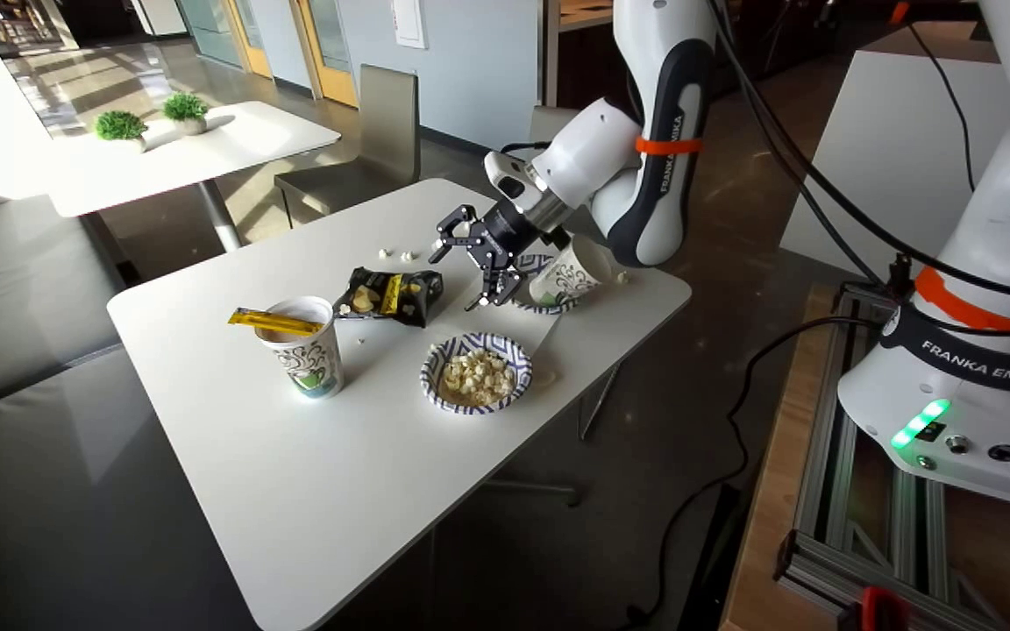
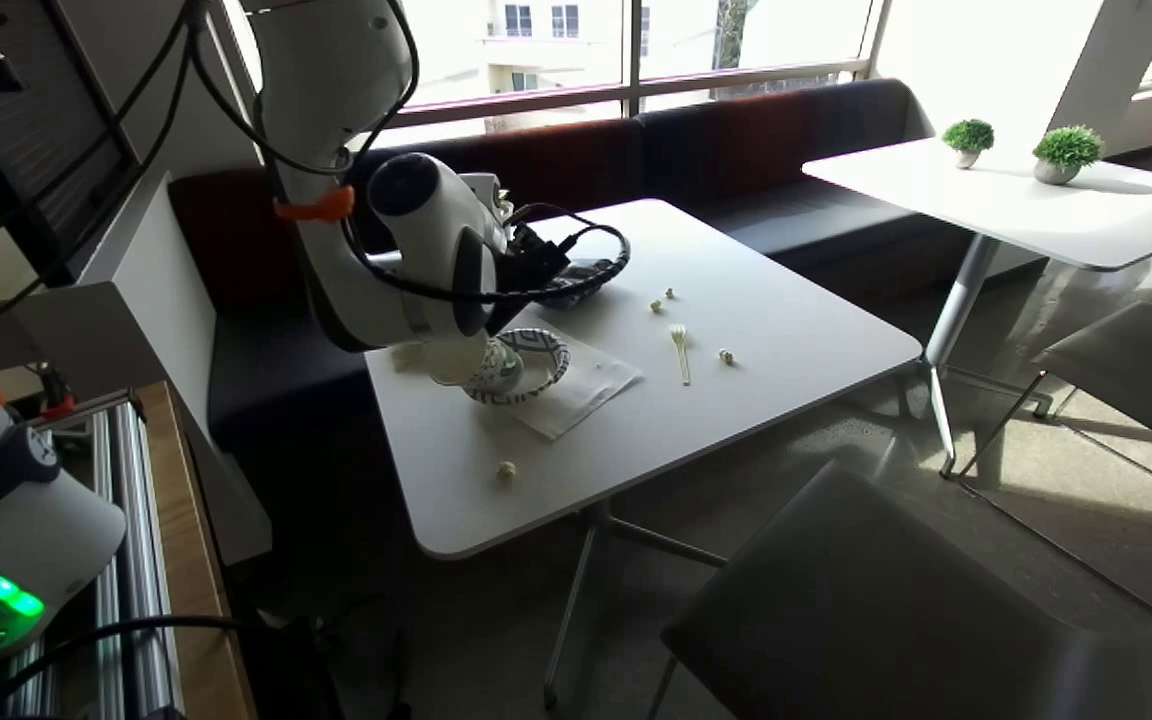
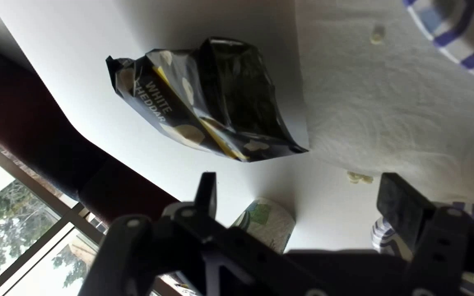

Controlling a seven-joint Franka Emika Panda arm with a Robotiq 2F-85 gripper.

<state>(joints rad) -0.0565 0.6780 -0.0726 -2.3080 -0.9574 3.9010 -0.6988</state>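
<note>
In ext. view, L to R: upright cup w/ yellow pack across top, on white table. Next, black bag lying on same table; says "WHITE CHEDDAR" in wrist view. Gripper up in air near bag, jaws spread wide; bag is closest thing. Then bowl w/ popcorn in it. Last, R of gripper, tipped cup rests in 2nd bowl.

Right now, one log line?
gripper: open, empty | White Cheddar snack bag: on table | popcorn: in patterned bowl | cup: tilted, in another bowl
</note>
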